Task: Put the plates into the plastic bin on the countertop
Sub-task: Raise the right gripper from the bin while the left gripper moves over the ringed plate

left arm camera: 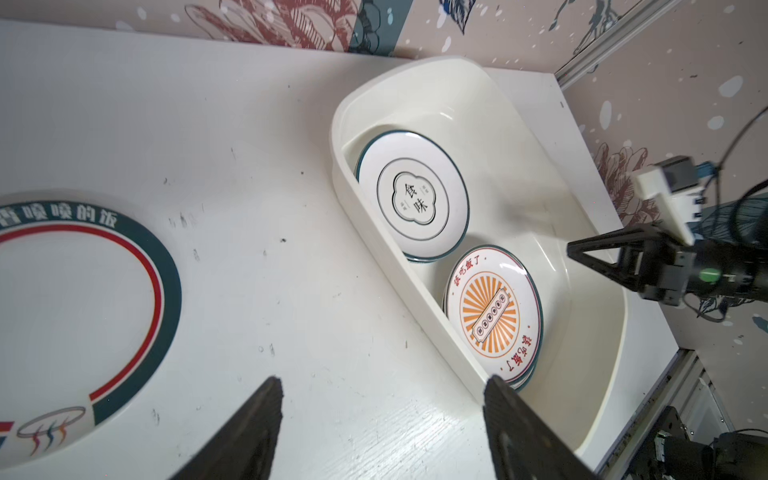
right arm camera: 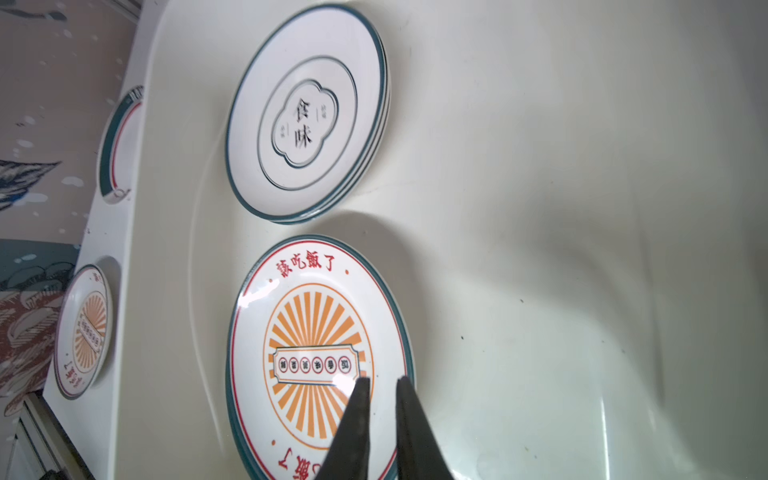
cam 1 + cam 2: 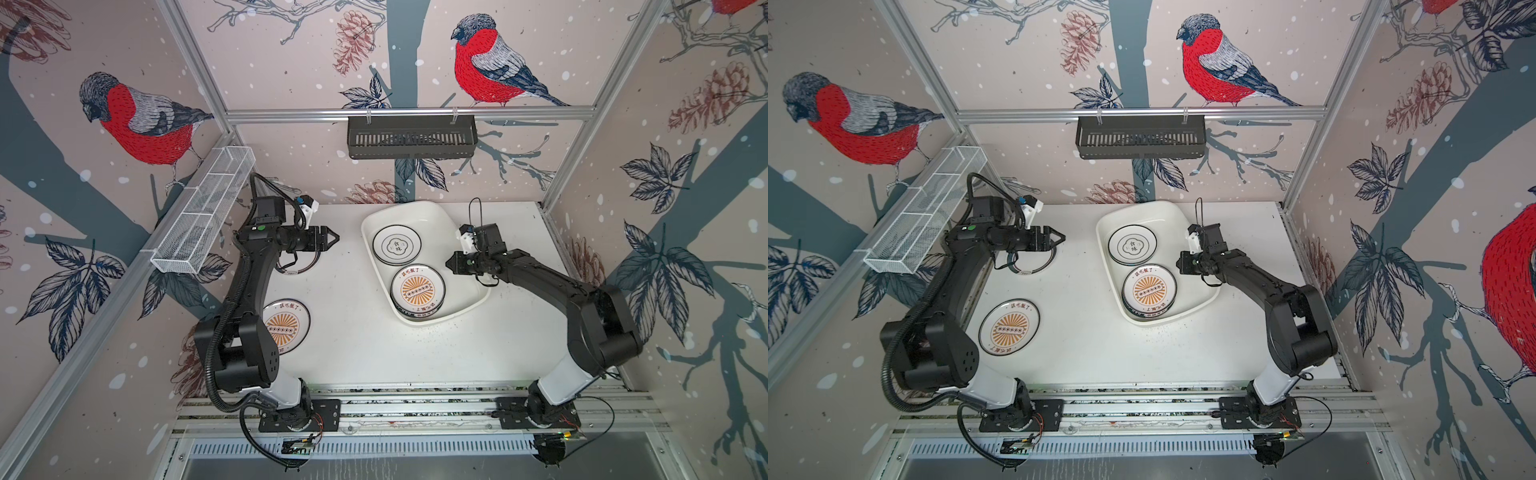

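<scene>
The left gripper (image 1: 382, 380) has its jaws wide apart and empty, with the shiny white plastic bin (image 1: 519, 137) just ahead. The right gripper (image 2: 382, 380) has its jaws nearly together and empty, just beside a round white orange-sun plate (image 2: 307, 332).

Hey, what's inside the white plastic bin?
Two short stacks in the plastic bin: an emblem plate tops one, a sunburst plate the other. Plates beneath show only rims; their designs are covered.

Two plate stacks (image 3: 397, 244) (image 3: 417, 292) sit in plastic bin (image 3: 441, 223); two plates (image 3: 291, 316) (image 1: 83, 311) on countertop (image 3: 353, 353).
</scene>
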Robot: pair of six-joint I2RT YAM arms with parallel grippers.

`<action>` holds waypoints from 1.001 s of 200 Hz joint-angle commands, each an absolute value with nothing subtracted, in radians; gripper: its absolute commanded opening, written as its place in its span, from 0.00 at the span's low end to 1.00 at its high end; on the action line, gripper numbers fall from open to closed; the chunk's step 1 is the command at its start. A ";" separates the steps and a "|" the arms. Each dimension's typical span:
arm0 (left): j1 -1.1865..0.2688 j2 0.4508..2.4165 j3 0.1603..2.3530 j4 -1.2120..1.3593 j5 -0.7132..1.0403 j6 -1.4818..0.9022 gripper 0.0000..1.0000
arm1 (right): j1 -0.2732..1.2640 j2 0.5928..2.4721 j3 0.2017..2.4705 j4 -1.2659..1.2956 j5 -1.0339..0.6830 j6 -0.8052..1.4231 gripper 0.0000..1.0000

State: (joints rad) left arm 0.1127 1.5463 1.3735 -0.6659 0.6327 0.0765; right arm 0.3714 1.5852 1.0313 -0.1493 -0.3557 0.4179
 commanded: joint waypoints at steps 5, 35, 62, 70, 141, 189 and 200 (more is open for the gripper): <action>0.119 1.514 1.265 -0.494 0.484 0.018 0.76 | 0.406 1.485 0.942 0.041 -0.325 0.528 0.16; 0.118 1.550 1.221 -0.424 0.330 0.012 0.77 | 0.455 1.416 0.903 0.043 -0.295 0.532 0.16; 0.120 1.584 1.192 -0.376 0.211 0.016 0.76 | 0.473 1.357 0.877 0.037 -0.291 0.532 0.17; 0.120 1.589 1.180 -0.350 0.171 0.016 0.77 | 0.475 1.343 0.870 0.040 -0.293 0.535 0.17; 0.125 1.684 1.208 -0.315 -0.106 -0.038 0.78 | 0.485 1.310 0.830 0.067 -0.300 0.546 0.17; 0.143 1.762 1.236 -0.288 -0.145 -0.042 0.77 | 0.476 1.306 0.822 0.065 -0.316 0.555 0.18; 0.144 1.782 1.240 -0.280 -0.165 -0.040 0.77 | 0.474 1.307 0.822 0.061 -0.319 0.555 0.18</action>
